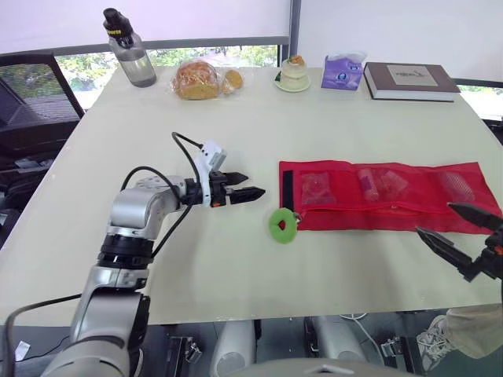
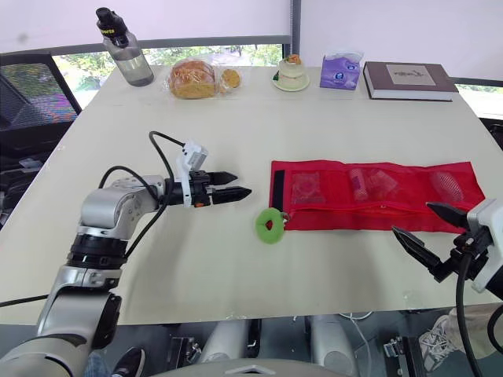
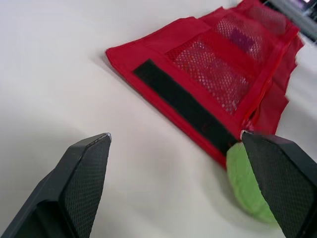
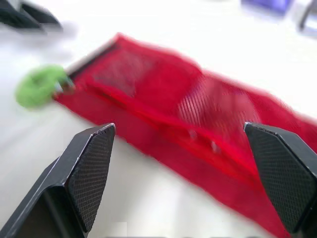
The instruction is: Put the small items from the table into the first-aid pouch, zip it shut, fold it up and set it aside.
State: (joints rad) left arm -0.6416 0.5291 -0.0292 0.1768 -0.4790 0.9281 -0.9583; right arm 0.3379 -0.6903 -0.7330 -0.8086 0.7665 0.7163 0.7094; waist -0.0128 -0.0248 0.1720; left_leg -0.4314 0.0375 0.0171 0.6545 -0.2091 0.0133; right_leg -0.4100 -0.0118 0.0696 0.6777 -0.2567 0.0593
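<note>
The red first-aid pouch (image 1: 385, 200) lies unfolded flat on the table, right of centre. Small items show inside its mesh pockets (image 1: 318, 187). A black strip (image 3: 183, 104) runs along its left end. A round green tag (image 1: 283, 225) rests on the table at the pouch's lower left corner. My left gripper (image 1: 253, 184) hovers open just left of the pouch, empty, pointing at the strip. My right gripper (image 1: 434, 218) stands open over the pouch's near right edge, holding nothing. In the right wrist view the pouch (image 4: 163, 94) and the green tag (image 4: 37, 87) lie beyond its fingers.
Along the far edge of the table stand a water bottle (image 1: 130, 51), bagged bread (image 1: 200, 78), a small dessert on a plate (image 1: 294, 75), a purple tissue pack (image 1: 342, 71) and a book (image 1: 409, 80). A black chair (image 1: 31, 86) stands at the left.
</note>
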